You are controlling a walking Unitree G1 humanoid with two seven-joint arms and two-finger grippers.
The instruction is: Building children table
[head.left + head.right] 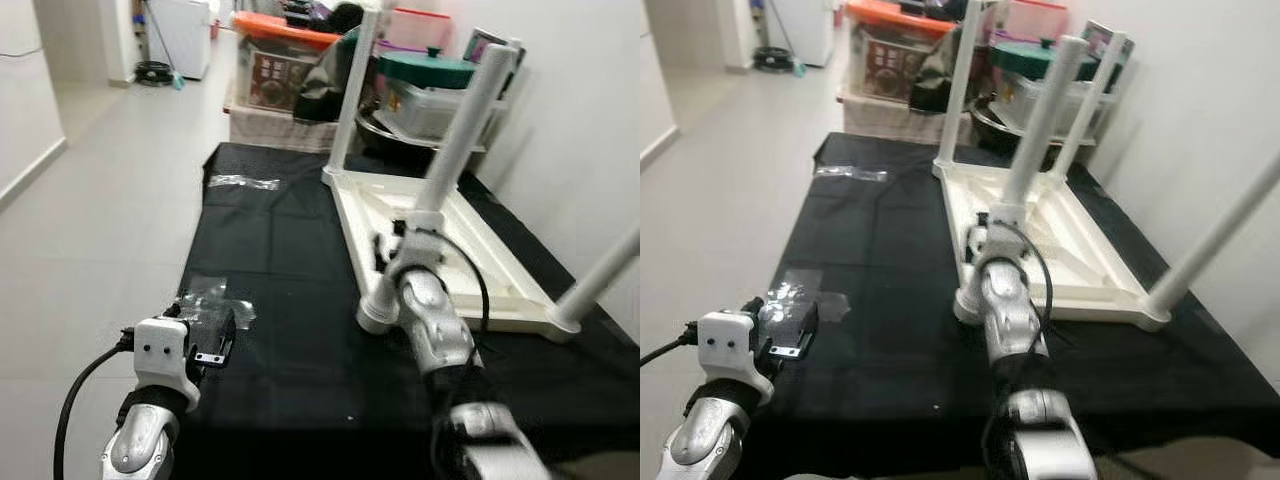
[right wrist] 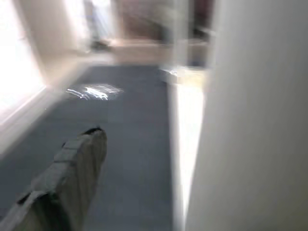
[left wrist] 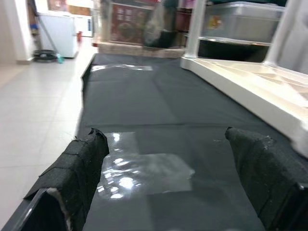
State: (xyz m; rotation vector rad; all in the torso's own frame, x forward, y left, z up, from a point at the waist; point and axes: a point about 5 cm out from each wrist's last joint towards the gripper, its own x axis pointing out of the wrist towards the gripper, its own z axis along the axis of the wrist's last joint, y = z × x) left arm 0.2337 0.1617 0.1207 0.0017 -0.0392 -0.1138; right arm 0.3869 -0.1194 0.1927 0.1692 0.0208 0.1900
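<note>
Evenly lit indoor scene, bright and diffuse, with only soft shadows. Glare on clear tape on the black cloth (image 1: 280,300). Head views fairly sharp, slightly soft toward the edges. Right wrist view heavily blurred, washed out by a bright white surface, probably a table leg (image 2: 250,120) close up.

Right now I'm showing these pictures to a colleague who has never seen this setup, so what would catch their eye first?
The white children's table lying upside down on the black cloth, legs in the air. The right gripper is at the near leg, close to its base. The left gripper is open above strips of shiny clear tape on the cloth's left edge; storage boxes crowd the far wall.
</note>
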